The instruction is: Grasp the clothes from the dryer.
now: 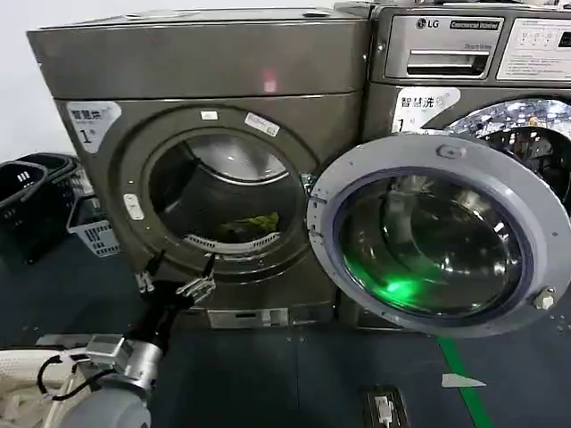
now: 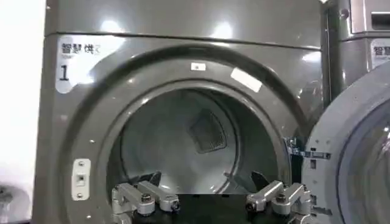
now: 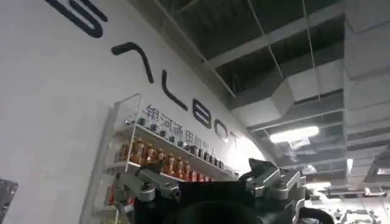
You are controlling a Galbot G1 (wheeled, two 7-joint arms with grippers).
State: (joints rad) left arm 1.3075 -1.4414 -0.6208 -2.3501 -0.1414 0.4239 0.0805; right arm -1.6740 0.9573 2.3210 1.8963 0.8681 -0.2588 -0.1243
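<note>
Clothes [image 1: 252, 224] lie low inside the drum of the dryer [image 1: 205, 62], beyond and above my left tool [image 1: 177, 272], which hovers with fingers spread just outside the lower rim of the porthole. The glass door [image 1: 437, 234] hangs swung open to that tool's right. My right tool [image 3: 210, 182] points upward at a ceiling, fingers spread, holding nothing.

The dryer [image 1: 214, 71] is showing smooth bronze-grey metal with a soft sheen, and its open door [image 1: 437, 236] is gleaming with glossy glass inside a pale ring. The clothes [image 1: 252, 223] are lying as soft yellow-green cloth in the brushed metal drum.
</note>
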